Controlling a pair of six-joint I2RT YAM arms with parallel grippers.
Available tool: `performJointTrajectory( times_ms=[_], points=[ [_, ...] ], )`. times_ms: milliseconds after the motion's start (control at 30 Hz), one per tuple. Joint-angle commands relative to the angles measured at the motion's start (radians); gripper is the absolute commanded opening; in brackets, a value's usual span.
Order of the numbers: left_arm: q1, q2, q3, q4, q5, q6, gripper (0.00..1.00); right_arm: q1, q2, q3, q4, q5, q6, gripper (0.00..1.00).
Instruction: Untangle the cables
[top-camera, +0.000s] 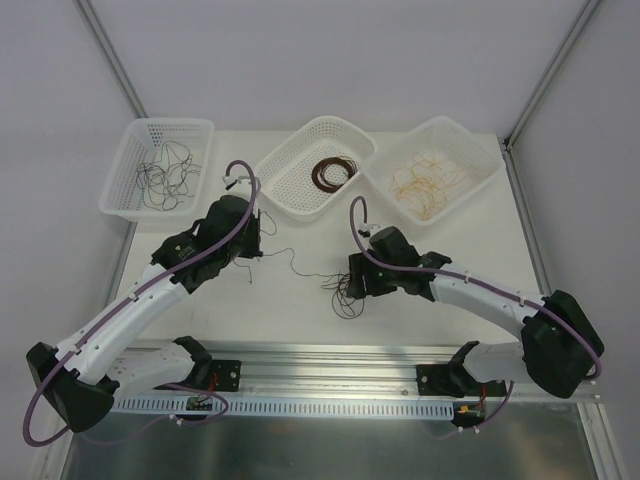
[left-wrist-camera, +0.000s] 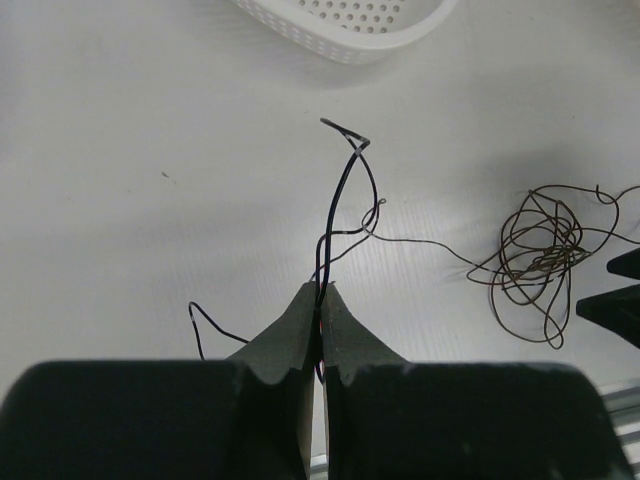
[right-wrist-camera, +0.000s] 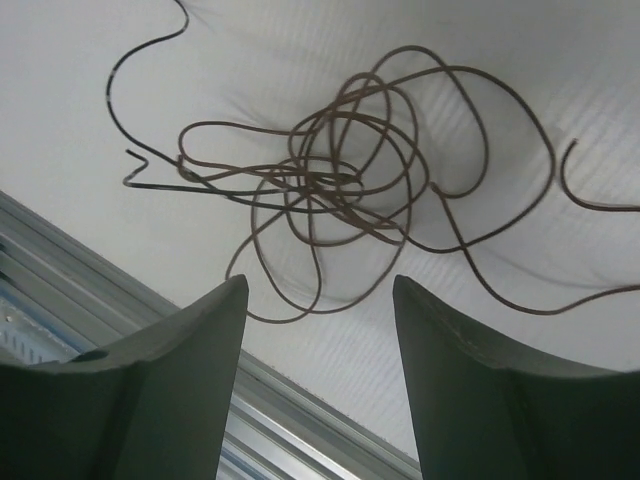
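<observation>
My left gripper (left-wrist-camera: 320, 288) is shut on a thin black cable (left-wrist-camera: 341, 190), which rises from between the pads and kinks at its far end. A thinner strand runs from it across the table to a loose tangle of dark brown cable (left-wrist-camera: 536, 248). In the top view the left gripper (top-camera: 259, 249) sits left of centre and the tangle (top-camera: 343, 296) lies in front of the right gripper (top-camera: 349, 283). My right gripper (right-wrist-camera: 320, 286) hangs open just above the table, the brown tangle (right-wrist-camera: 340, 180) spread beyond its fingertips with nothing between them.
Three white mesh baskets line the far edge: the left one (top-camera: 120, 176) holds black cables, the middle one (top-camera: 285, 196) a dark brown coil, the right one (top-camera: 472, 136) tan-orange cables. A metal rail (top-camera: 330, 360) borders the near edge, close to the right gripper.
</observation>
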Motion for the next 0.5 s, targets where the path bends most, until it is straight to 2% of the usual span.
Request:
performJointTrajectory(
  times_ms=[0,67,200,467],
  points=[
    [0.025,-0.031,-0.027,0.03,0.038,-0.049,0.0,0.053,0.01,0.002,0.109,0.008,0.032,0.64],
    [0.028,-0.036,-0.035,0.03,0.042,-0.064,0.0,0.076,0.021,0.001,0.141,0.021,0.058,0.68],
    [0.036,-0.037,-0.044,0.03,0.05,-0.084,0.0,0.116,0.082,0.031,0.155,0.143,0.101,0.74],
    [0.047,-0.036,-0.027,0.03,0.055,-0.093,0.0,0.169,0.28,0.114,0.171,0.277,0.188,0.74]
  ],
)
